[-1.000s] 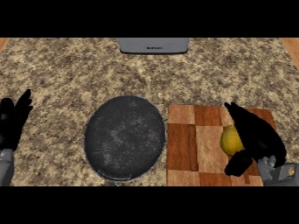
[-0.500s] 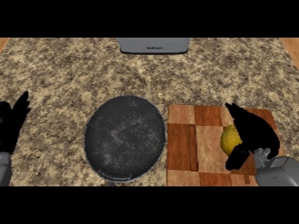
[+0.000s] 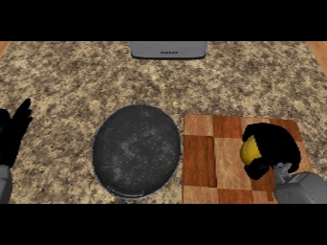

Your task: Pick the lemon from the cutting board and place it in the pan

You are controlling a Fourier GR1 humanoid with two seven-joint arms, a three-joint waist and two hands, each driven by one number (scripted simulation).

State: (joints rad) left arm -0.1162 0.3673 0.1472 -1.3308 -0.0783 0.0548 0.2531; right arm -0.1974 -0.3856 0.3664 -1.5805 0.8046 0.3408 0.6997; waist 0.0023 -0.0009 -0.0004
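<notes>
Right robot hand (image 3: 277, 143) curls round one lemon (image 3: 249, 151) on one cutting board (image 3: 201, 158), beside one pan (image 3: 136, 150).

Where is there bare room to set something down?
Free: the wide strip between the grey box and the pan, and the patch between the left hand and the pan. Crowded: the board, where the right hand curls round the lemon.

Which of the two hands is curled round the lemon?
The right hand, its fingers round the lemon on the cutting board; the left hand rests open.
</notes>
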